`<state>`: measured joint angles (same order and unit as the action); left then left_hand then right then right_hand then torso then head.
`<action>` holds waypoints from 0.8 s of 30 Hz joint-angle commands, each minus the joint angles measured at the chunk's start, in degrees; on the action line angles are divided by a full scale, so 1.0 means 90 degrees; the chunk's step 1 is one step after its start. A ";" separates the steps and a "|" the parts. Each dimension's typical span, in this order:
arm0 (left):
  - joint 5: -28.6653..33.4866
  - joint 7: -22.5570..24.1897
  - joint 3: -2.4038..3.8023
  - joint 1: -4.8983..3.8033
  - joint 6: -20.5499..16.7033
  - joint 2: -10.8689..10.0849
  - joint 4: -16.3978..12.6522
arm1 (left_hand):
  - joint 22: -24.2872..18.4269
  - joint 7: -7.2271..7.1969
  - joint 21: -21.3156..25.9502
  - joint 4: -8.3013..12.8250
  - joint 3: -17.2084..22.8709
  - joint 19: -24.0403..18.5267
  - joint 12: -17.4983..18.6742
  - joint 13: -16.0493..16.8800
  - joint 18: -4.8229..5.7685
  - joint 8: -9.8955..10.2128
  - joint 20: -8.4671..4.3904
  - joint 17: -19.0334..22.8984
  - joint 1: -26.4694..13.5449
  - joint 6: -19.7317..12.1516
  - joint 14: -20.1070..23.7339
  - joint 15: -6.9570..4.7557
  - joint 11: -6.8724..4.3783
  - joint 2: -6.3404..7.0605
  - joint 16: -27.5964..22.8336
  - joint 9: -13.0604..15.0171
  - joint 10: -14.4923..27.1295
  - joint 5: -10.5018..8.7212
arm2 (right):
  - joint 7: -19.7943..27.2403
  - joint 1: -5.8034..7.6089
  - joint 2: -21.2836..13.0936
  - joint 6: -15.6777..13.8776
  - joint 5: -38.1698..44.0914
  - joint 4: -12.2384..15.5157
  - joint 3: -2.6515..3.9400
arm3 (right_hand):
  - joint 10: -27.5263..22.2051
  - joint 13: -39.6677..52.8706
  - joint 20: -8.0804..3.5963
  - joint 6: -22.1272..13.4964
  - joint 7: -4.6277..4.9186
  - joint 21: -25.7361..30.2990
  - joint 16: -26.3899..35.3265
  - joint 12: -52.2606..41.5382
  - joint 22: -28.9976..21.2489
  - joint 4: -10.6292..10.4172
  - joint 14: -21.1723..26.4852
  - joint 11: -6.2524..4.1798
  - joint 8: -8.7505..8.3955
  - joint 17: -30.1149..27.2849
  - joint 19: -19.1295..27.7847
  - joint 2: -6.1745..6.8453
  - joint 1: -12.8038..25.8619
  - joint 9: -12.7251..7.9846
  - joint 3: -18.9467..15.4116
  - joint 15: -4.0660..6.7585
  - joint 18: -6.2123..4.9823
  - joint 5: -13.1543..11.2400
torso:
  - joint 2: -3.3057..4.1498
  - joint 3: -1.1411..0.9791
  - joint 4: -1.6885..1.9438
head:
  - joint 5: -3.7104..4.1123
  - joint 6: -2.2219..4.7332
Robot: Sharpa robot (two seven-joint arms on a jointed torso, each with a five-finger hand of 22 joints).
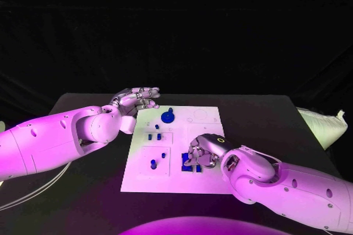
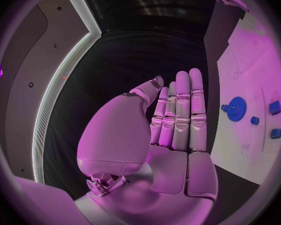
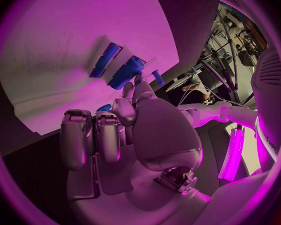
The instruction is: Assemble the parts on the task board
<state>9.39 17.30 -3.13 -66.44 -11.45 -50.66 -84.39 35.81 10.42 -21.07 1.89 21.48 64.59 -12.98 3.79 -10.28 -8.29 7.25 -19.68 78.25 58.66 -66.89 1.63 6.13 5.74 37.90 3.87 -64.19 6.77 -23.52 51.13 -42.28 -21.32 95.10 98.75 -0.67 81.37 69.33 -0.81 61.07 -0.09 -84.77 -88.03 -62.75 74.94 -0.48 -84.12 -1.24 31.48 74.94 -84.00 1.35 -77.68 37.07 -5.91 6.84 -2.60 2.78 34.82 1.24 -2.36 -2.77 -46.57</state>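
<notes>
Task board (image 1: 206, 181), white plate, centre of the black table (image 1: 272, 112); blue parts spread over it. Right hand (image 1: 200, 152) is down on the near right area of the board, fingers curled narrow over a cluster of blue block parts (image 1: 190, 166); the right wrist view shows a thumb tip and a fingertip (image 3: 129, 90) touching or just beside a long blue block (image 3: 125, 73), with a slimmer blue strip (image 3: 105, 58) lying just beyond it. Whether the block is actually pinched cannot be told. Left hand (image 1: 136, 99) hovers off the far left corner of the board, fingers straight and close together, holding nothing; blue gear (image 1: 168, 115) sits on the board just to the right of its fingertips and nearer me, small blue pegs (image 1: 154, 136) nearer mid-board. Step in hand, as judged: seating or picking the long block. To do it well, close on its long flanks, keep it level and aligned with its recess, press straight down, and avoid nudging the neighbouring strip. Left hand could steady the board edge. Writing, brands, labels: none legible on board or parts.
</notes>
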 commanded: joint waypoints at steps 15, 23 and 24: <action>0.0030 -0.0011 -0.0001 -0.0001 0.0037 0.0052 0.0065 | -0.0104 0.0070 0.0184 0.0020 -0.0036 -0.0304 0.0081 -0.0013 0.0039 0.0005 0.0059 0.0099 0.0058 -0.0045 0.0375 0.0112 0.0087 0.0001 -0.0271 -0.0012 0.0035 0.0028 | 0.2062 0.0302 -0.0539 -0.1165 -0.4623 -0.0173 0.0200 | 0.0189 0.0944 0.0131 -0.0666 0.0288 0.0320 0.0164 -0.0323 0.0598 -0.0347 -0.0535 -0.0068 -0.0422 0.1108 -0.0164 -0.0109 0.0330 -0.0151 -0.0193 -0.0148 0.0001 0.0070 | -0.0087 0.0039 -0.0055 | 0.0109 0.0153; 0.0024 0.0571 -0.0007 0.0040 -0.0108 0.0353 0.0457 | -0.0470 0.0024 0.0706 -0.0001 0.0127 -0.0997 0.0245 -0.0024 0.0075 0.0027 0.0261 0.0689 0.0048 -0.0048 0.0801 0.0330 0.0137 -0.0081 -0.1535 -0.0009 0.0024 0.0036 | 0.3990 0.0781 -0.0467 -0.0321 -0.8097 -0.1305 0.0232 | -0.0535 -0.0180 0.0321 -0.0994 0.0567 0.0880 0.0796 0.1589 0.0005 0.0045 -0.0330 0.0155 -0.1204 0.0298 0.0173 -0.0481 -0.0319 -0.0644 0.0033 -0.0327 -0.0148 0.0238 | -0.0268 0.0077 -0.0130 | 0.0193 0.0520; 0.0031 0.0662 -0.0006 0.0056 -0.0154 0.0394 0.0532 | -0.0533 0.0013 0.0756 0.0000 0.0157 -0.1017 0.0299 -0.0024 0.0053 0.0044 0.0288 0.0769 0.0042 -0.0046 0.0729 0.0348 0.0134 -0.0084 -0.1727 -0.0009 0.0004 0.0034 | 0.4143 0.0814 -0.0423 -0.0294 -0.8371 -0.1445 0.0244 | -0.0804 -0.0593 0.0352 -0.1039 0.0624 0.1197 0.1117 0.2269 -0.0323 0.0078 -0.0214 0.0203 -0.1359 -0.0076 0.0359 -0.0516 -0.0346 -0.0767 0.0042 -0.0370 -0.0230 0.0242 | -0.0291 0.0067 -0.0141 | 0.0188 0.0559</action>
<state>9.41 18.63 -3.23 -66.12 -11.80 -47.55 -80.45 31.39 10.94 -14.61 1.88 22.64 55.84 -10.60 3.64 -10.27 -8.25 9.84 -13.27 78.63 58.12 -59.82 4.64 7.17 5.36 23.56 3.81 -63.78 6.77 2.87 58.14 -46.64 -28.18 37.71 87.11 1.42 75.31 65.45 2.25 51.82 5.06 -75.57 -79.59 -45.45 73.27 -0.05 -84.02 0.12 20.14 74.54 -81.77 -3.42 -80.66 30.86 -5.55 3.86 -3.88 4.78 32.97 1.85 -3.33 -1.13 -42.70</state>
